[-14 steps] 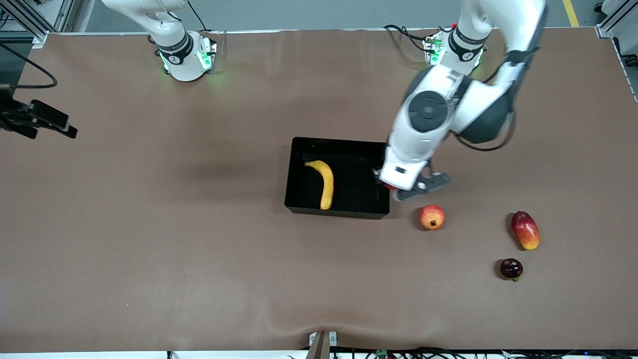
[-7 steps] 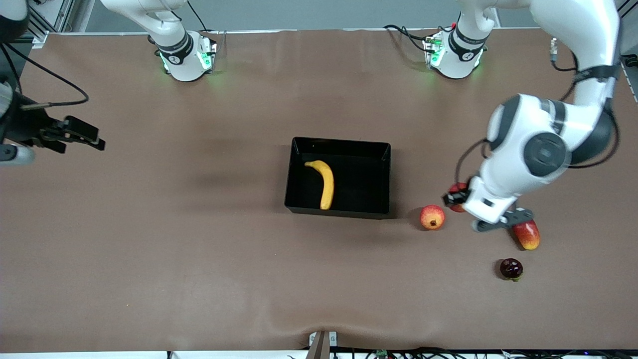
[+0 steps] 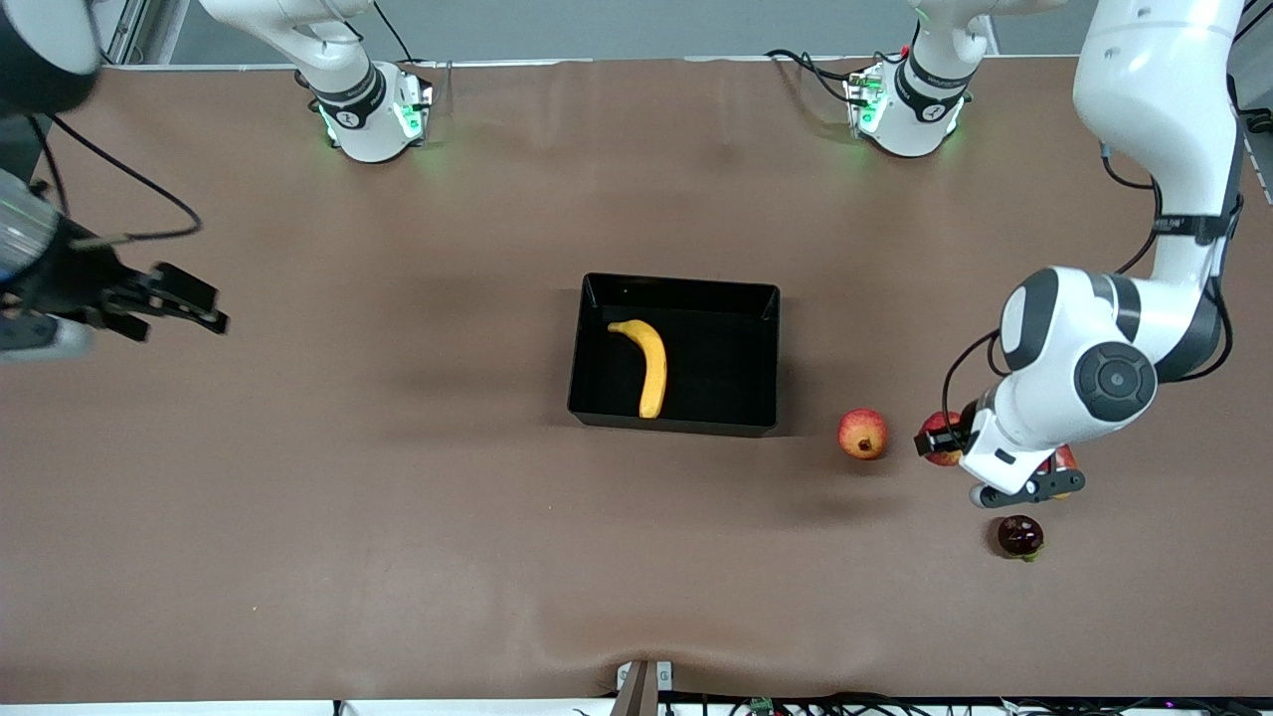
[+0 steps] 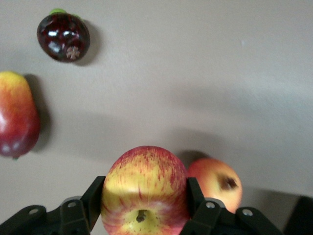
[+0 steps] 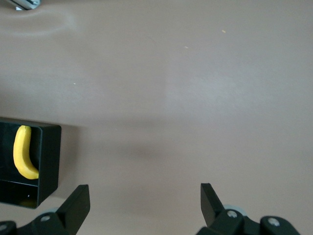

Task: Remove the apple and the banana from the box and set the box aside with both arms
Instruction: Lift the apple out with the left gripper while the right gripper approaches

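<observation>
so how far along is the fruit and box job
The apple is out of the box, clamped in the left gripper above the table between the orange-red fruit and the mango. The banana lies in the box. The right gripper, jaws open, hangs over bare table. Left: banana, then box.

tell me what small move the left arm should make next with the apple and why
Probably lower the apple onto the bare table and open the left tool. It is shut on the apple, already out of the box, over the table between the round orange-red fruit and the mango. The banana still lies in the box, and the right tool hangs open.
</observation>
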Robot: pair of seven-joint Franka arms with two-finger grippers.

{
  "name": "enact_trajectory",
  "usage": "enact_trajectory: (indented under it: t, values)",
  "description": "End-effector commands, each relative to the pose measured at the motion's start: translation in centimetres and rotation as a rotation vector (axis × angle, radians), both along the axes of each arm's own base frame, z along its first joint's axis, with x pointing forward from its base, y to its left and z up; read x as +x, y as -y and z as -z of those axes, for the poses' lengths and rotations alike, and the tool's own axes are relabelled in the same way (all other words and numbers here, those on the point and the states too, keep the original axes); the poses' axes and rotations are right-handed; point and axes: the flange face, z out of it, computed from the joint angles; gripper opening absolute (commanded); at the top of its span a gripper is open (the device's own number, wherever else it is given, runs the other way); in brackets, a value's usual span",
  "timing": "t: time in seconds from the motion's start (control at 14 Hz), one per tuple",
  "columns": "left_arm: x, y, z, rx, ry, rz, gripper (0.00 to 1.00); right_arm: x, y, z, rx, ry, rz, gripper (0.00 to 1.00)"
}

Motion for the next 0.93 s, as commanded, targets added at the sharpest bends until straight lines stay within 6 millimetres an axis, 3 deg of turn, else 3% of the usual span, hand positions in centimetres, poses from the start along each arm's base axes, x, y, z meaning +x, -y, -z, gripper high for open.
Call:
enact_trajectory:
  t: [0.0,0.21,0.43,0.71,0.79,0.86]
  values:
    - [1.4,-0.4,2.0,0.018,0.039,0.040,0.00,1.0,-0.3,-0.6,0.013,0.061,0.010,1.00]
    - [2.1,-1.7,4.9,0.001,0.071,0.031,0.00,2.6,-1.4,-0.3,0.018,0.156,0.010,1.00]
    - [2.6,-2.7,7.3,-0.013,0.098,0.061,0.00,2.9,-1.9,0.0,0.019,0.170,0.003,1.00]
    - [2.8,-3.1,8.7,-0.020,0.110,0.061,0.00,2.8,-1.8,0.1,0.018,0.161,0.003,1.00]
    - [2.8,-3.0,9.0,-0.022,0.111,0.066,0.00,2.9,-2.5,0.8,0.017,0.152,-0.007,1.00]
    - [3.0,-3.0,9.3,-0.025,0.120,0.067,0.00,3.5,-4.6,2.6,0.014,0.131,-0.037,1.00]
